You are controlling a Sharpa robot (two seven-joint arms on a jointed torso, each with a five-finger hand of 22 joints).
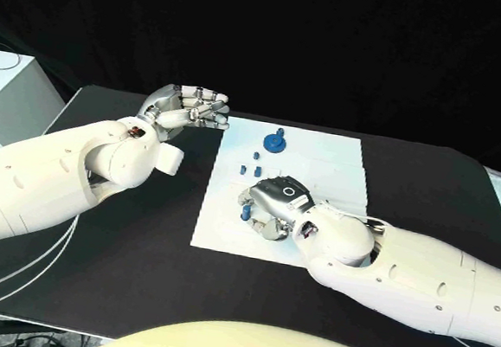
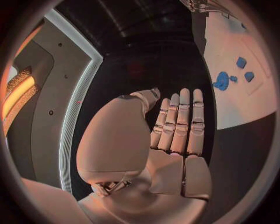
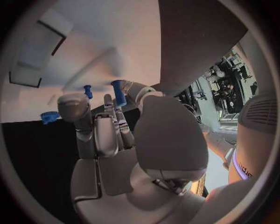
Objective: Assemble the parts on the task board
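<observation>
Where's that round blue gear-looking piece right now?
In the head view the blue gear sits at the far end of the task board, beyond the right hand and just right of the left hand.

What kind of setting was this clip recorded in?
Most likely a robotics lab or demo stage: a black table against a dark backdrop, a white task board carrying small blue parts, and cluttered equipment racks in the right wrist view.

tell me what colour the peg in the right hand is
Blue. The peg pinched by the right hand shows best in the right wrist view.
</observation>
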